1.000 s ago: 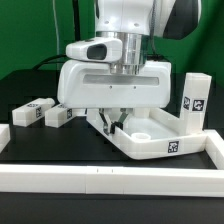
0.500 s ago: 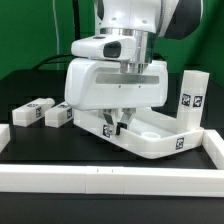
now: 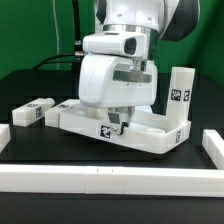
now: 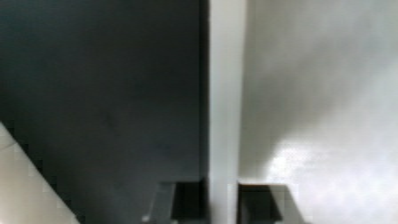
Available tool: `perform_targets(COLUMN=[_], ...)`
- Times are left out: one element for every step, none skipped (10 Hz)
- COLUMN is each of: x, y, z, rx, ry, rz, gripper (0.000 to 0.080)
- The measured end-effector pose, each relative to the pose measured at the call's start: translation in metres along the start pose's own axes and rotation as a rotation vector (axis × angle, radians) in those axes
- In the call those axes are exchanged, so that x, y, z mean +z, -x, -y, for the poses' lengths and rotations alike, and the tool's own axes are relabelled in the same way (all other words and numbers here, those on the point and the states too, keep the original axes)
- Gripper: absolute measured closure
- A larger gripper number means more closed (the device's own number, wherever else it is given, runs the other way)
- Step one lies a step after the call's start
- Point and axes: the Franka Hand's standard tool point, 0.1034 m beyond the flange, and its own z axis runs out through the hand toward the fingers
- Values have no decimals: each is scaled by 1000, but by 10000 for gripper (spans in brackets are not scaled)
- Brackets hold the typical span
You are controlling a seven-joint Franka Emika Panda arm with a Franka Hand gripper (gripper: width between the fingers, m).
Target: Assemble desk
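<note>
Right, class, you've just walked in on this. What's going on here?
The robot arm's tool is shut on the near rim of the large white plastic tray-like desk top, which sits on the black table. One leg appears fitted so far. One upright white block leg stands in the top's far corner at the exterior view's right, and a second white block leg lies on its side at that view's left.

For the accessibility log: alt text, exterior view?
A white robot arm holds the near rim of a tray-like desk top in shut jaws. One leg stands upright at the exterior view's right; another leg lies on the black table at the exterior view's left, behind a white rail.
</note>
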Motion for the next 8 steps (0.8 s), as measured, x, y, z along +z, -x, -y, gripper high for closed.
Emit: perform_targets(x=[0,0,-1,-2,-3,-4,-4,-3], y=[-3,-15,-28,-38,-48,-54,-52,-50], z=[-1,-2,-6,-10,-14,-15,-16,-16], rx=[-46,-126,-227,-280,-387,-473,-498,-565], ry=[2,7,10,14,23,17,17,17], rz=[-1,-6,-8,-11,-14,-6,-4,2], gripper=[734,734,734,734,734,734,734,735])
